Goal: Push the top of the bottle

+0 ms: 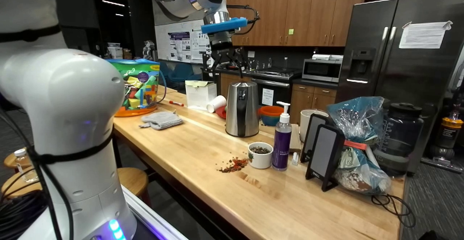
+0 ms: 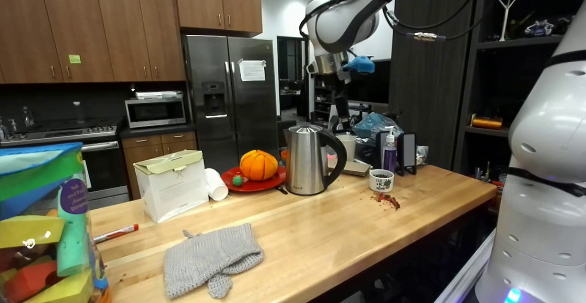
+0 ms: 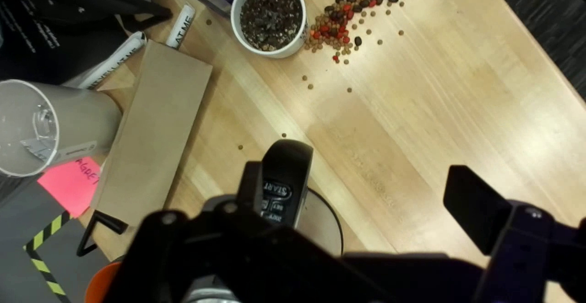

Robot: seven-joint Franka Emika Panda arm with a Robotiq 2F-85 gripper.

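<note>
While the empty gripper (image 1: 226, 74) hangs spread above the kettle (image 1: 241, 115), the purple bottle (image 1: 281, 144) stands upright on the desk (image 1: 197, 142) beside a white cup (image 1: 259, 161); ideally, close first, centre over its pump (image 1: 284, 114), then press straight down.

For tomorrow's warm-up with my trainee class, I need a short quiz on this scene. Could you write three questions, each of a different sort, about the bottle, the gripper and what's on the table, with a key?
1. Multiple choice. What colour is the pump top on the slim bottle?
A: green
B: white
C: orange

2. True or false. The gripper is shut on the slim bottle.

3. Fill the gap. In an exterior view, an orange pumpkin-like object rests on a ____ plate.

Key
1: B.
2: False; the gripper is open and away from the slim bottle.
3: red.
</note>
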